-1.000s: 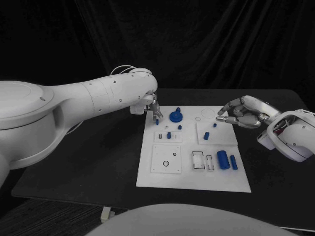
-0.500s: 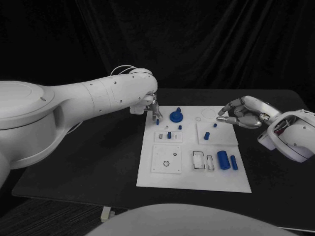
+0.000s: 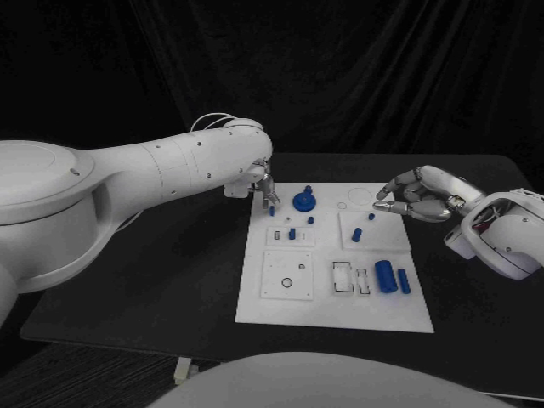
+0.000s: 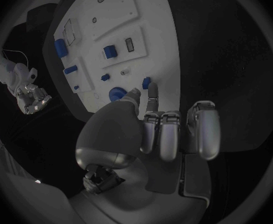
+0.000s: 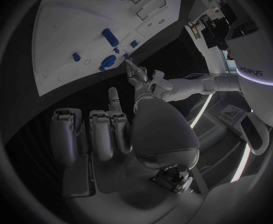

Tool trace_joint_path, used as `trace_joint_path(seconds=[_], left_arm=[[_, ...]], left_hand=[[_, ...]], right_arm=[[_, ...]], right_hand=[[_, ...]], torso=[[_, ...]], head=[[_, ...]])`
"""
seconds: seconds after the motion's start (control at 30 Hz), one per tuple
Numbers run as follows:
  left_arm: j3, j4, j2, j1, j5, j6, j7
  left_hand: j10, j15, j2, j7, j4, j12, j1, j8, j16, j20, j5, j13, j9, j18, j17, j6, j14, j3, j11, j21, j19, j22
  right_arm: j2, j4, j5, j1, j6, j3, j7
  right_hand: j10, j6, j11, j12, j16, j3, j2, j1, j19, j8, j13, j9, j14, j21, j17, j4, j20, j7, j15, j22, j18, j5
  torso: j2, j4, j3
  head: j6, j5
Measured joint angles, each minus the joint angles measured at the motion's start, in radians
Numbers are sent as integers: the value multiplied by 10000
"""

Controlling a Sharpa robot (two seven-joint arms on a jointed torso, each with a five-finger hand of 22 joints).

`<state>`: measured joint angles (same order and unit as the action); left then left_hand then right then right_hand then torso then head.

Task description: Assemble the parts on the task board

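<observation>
A: The left robot hand (image 3: 263, 184) sits at the far left corner of the board (image 3: 333, 316). Its fingers point down at a small blue peg (image 3: 271, 209) standing by the board's left edge. In the left wrist view one fingertip (image 4: 152, 90) is right beside that peg (image 4: 146, 82). Whether it actually pinches the peg, I can't tell.

B: And the right robot hand (image 3: 416, 195)?

A: It hovers over the board's far right corner with its fingers curled in toward the thumb and nothing visible between them. I'd call it closed and empty.

B: Where are the other parts?

A: A round blue knob (image 3: 304, 201) stands just right of the peg. Small blue pieces lie mid-board, and two blue cylinders (image 3: 393, 278) lie near the right edge at the near end, long axes running toward the robot. All of it rests on the black bench (image 3: 150, 280).

B: So which hand takes the next move?

A: The left, I'd judge. The peg is directly under its fingers and stands upright, so a straight descent should do. The right robot hand is well apart from it, across the board.
</observation>
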<state>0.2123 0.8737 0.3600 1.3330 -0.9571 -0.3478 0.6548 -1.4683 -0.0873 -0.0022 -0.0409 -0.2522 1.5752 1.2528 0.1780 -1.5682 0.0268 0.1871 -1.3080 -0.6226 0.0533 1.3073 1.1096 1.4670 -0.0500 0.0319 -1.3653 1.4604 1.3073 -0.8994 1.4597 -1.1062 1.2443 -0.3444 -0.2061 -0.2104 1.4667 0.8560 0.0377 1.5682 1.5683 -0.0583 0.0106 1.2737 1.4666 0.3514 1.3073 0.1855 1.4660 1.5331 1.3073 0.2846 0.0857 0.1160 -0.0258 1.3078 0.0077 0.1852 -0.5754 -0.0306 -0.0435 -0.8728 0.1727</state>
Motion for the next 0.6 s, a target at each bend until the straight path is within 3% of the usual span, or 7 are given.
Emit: trace_joint_path(seconds=[0.6], left_arm=[[0,-147,-120,-73,-25,-24,-32]], left_hand=[[0,0,0,34,27,0,-1,41,0,0,159,0,-194,0,0,-112,0,28,0,118,0,0]], right_arm=[[-4,2,0,0,43,-1,11]], right_hand=[[0,0,0,0,0,-10,0,0,0,0,0,1,0,0,0,10,0,0,0,-2,0,0]], torso=[[-4,-5,0]], head=[[0,-17]])
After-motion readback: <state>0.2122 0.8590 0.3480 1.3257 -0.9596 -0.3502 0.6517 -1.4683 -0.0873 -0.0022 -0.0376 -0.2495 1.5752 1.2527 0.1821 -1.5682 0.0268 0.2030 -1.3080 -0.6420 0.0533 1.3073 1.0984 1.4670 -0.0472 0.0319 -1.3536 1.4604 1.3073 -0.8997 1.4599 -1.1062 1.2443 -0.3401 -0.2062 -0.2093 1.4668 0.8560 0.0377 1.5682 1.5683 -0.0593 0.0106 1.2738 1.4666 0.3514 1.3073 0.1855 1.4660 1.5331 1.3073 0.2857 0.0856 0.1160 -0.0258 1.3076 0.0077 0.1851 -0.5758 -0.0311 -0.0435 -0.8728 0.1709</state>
